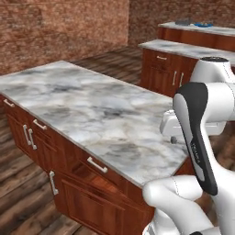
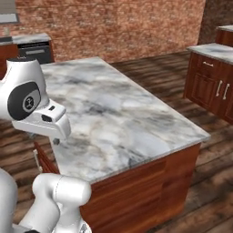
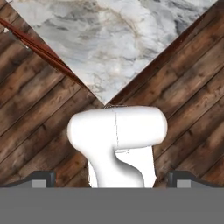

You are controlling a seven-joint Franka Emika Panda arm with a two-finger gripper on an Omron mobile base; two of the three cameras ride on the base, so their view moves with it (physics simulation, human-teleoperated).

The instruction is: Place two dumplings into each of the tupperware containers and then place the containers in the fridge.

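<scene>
No dumplings, tupperware containers or fridge can be made out from where the robot stands now, so I can't say where they sit. What lies ahead of it is a marble-topped bench (image 1: 87, 110), an island w/ red-brown cabinet fronts (image 1: 73, 183) and pale bar handles, on a dark plank floor (image 3: 35, 113). The arm is folded up at the near corner of that bench, hand tipped down over the corner and floor. Gripper (image 3: 112, 179) has its jaws spread wide apart, nothing between them; the two dark tips sit at opposite sides of the hand view.

Beyond the far right end of the bench there's a second run of red-brown cabinets w/ a pale top (image 1: 183, 48), and something small and blue (image 1: 203, 24) on a further counter behind it; too small to name.

Handling, as a guess: dumplings should be light, soft, a bit squashy and wrinkled, so pinch each across its middle w/ gentle force. Tupperware trays likely light, thin-walled, fairly stiff but slippery; best taken by a low side wall or rim, kept level so contents don't roll. What is in the containers can't be told.
</scene>
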